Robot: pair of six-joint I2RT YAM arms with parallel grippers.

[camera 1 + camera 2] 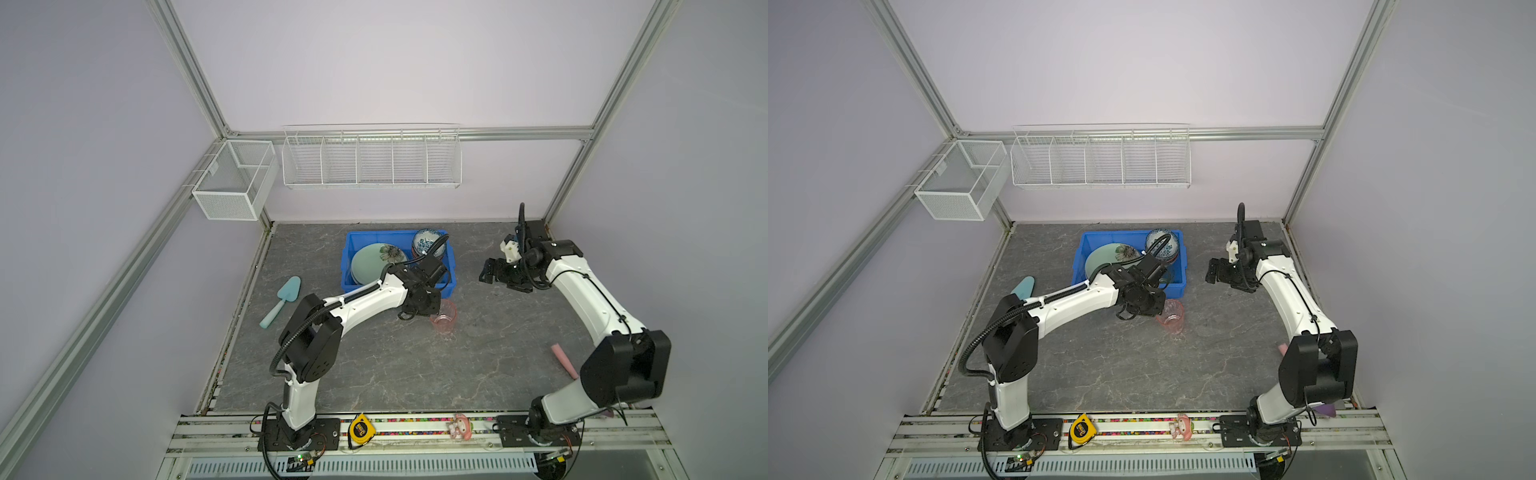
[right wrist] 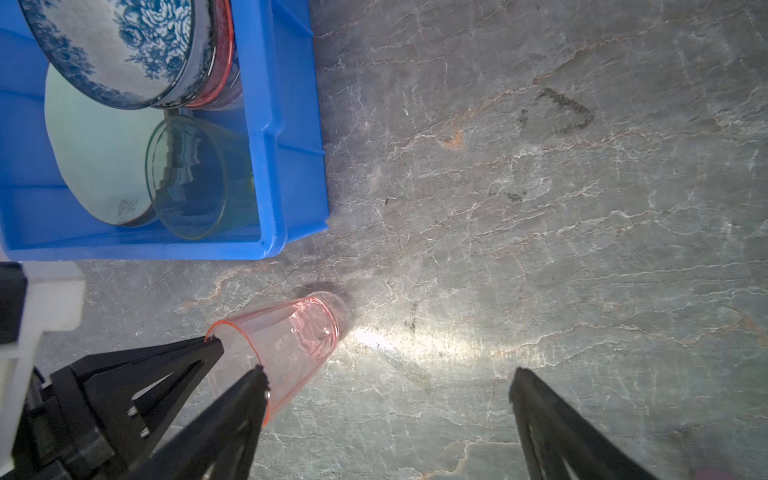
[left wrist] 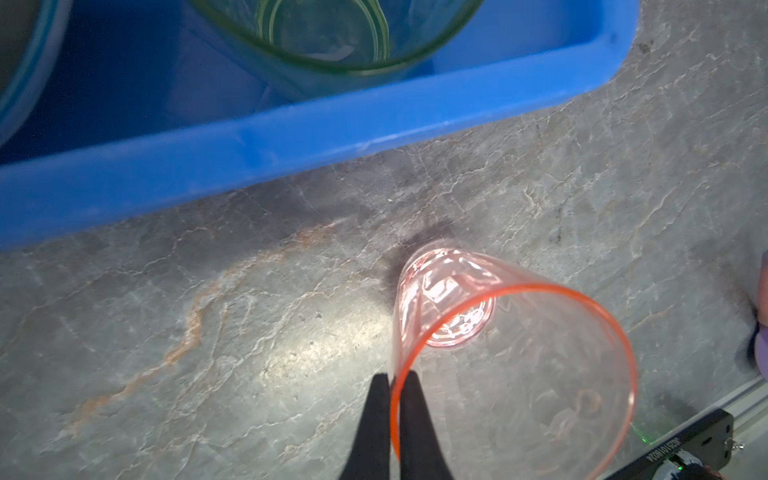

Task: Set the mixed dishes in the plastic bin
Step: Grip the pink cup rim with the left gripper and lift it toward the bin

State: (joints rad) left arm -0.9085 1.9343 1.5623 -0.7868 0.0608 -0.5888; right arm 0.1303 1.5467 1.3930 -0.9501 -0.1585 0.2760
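Cup [image 3: 515, 365], translucent pink, tapered, thin-rimmed

The left arm [image 1: 365, 301] and right arm [image 1: 582, 291] wear white shells, black joint housings — ribbed black cables [image 1: 276, 356], tapered black jaws.

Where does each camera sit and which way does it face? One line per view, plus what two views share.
Top views: high at the front, looking down and toward the back wall; left arm and right arm show.
Left wrist: above the left gripper, shut on the translucent pink plastic cup at its rim, facing the blue plastic bin.
Right wrist: above the open right gripper, facing down onto the grey marbled tabletop.
Shared: both wrist views show cup and bin.
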